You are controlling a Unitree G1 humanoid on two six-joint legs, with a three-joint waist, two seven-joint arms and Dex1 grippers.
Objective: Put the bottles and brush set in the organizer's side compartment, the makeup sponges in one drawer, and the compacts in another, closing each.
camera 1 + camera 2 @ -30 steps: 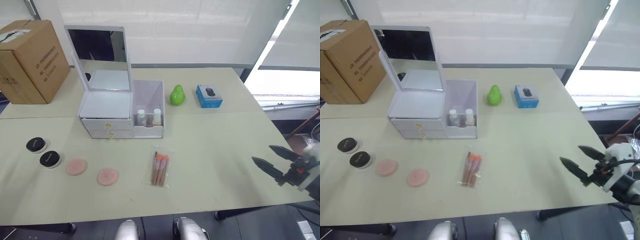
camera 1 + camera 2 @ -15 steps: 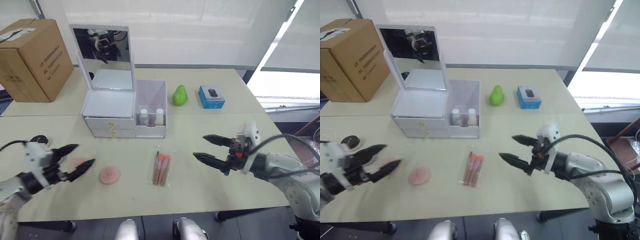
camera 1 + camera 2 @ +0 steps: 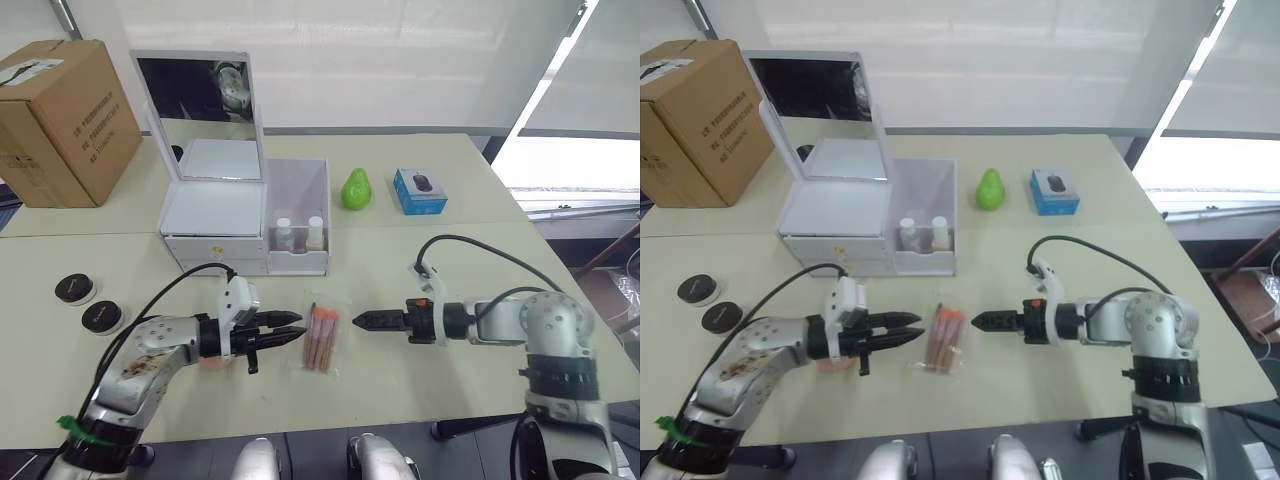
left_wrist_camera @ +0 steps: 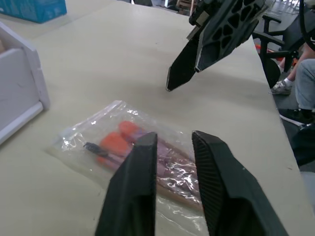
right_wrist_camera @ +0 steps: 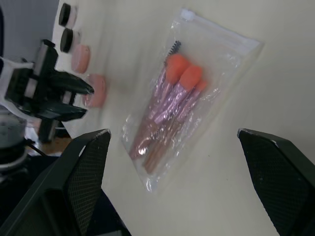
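Two compacts [image 3: 76, 289] lie at the counter's [image 3: 440, 260] left edge. The left gripper [image 3: 295, 336] sits low, just left of the brush set [image 3: 320, 338], fingers slightly apart and empty. The organizer [image 3: 245, 225] stands farther back, two bottles [image 3: 299, 233] in its side compartment. The right gripper [image 3: 357, 320] points at the set from the right, wide open, holding nothing
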